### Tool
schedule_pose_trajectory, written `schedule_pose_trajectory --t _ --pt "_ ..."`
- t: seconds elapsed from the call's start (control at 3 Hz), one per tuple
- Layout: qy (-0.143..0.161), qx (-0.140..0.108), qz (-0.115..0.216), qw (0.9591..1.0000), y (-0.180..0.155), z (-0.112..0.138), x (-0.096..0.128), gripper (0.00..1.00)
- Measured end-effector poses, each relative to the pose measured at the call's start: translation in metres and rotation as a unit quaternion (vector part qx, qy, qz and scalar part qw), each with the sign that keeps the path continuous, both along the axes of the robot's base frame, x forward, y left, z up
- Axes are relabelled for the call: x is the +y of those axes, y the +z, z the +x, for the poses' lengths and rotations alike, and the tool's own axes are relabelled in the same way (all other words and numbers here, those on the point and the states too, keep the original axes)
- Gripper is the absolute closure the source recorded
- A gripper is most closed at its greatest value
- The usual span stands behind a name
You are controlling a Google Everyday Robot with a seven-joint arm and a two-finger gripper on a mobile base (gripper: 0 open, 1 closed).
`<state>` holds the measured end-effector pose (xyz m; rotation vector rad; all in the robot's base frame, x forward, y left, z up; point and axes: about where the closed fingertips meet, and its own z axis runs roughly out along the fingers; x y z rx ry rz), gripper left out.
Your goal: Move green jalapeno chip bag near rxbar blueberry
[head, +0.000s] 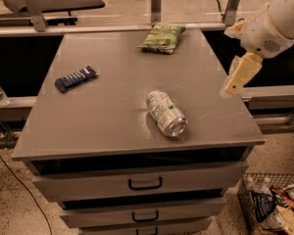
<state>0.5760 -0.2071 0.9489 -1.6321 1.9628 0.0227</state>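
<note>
Gripper (239,76) hangs off the right edge of the grey cabinet top (117,126), at about mid-depth and above the surface. It carries nothing. It is spread open.

Green jalapeno chip bag (161,37) lies flat at the far edge of the top, right of centre. From the gripper it sits further back and toward the view's left. Its long side runs roughly across the view, slightly skewed.

Rxbar blueberry (76,78) is on the left part of the top, well apart from the bag. Its long axis runs diagonally, the near end to the left.

Soda can (166,113) lies on its side toward the front, nearer the gripper than the bag is, but off the bag-to-bar line.

Judgement: reach under way. Single arm must go back and leftward to the bag, then carry it leftward and forward.
</note>
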Motion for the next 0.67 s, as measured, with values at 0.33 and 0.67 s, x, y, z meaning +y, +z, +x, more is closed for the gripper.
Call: schedule_pose_trajectory --t 0.33,0.67 --pt "-0.015 -0.066 0.094 0.9932 0.001 0.081 0.018 0.00" --pt "-0.055 -0.095 0.163 0.9804 0.016 0.125 0.031 0.00"
